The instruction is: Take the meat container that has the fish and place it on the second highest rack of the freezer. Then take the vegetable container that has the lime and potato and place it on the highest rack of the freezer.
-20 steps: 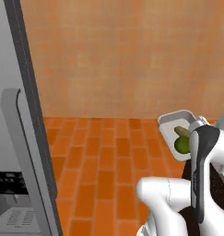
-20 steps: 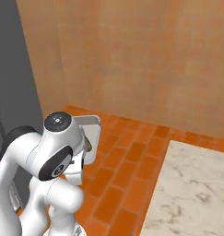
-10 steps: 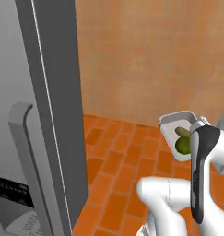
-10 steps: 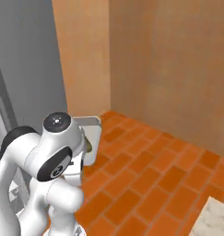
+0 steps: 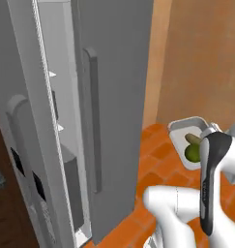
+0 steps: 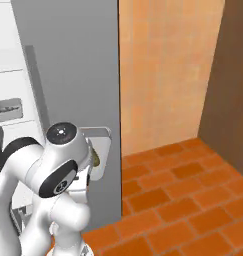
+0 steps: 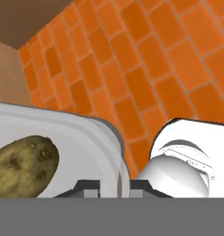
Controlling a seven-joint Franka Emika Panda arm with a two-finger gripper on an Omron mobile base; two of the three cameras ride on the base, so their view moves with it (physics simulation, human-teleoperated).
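Grey metal covers the freezer (image 5: pixel 114 87), with its door open beside white shelves. From the left, the vegetable container (image 5: pixel 179 133) is up in the air over the brick floor (image 5: pixel 160 160), with the lime (image 5: pixel 192 153) and potato (image 5: pixel 191 139) inside. From the right, another tray (image 6: pixel 8 109) sits on a shelf; its content is too small to tell. The hand view shows the rough brown potato close, and the gripper (image 7: pixel 114 185) clamped on the smooth rounded rim.
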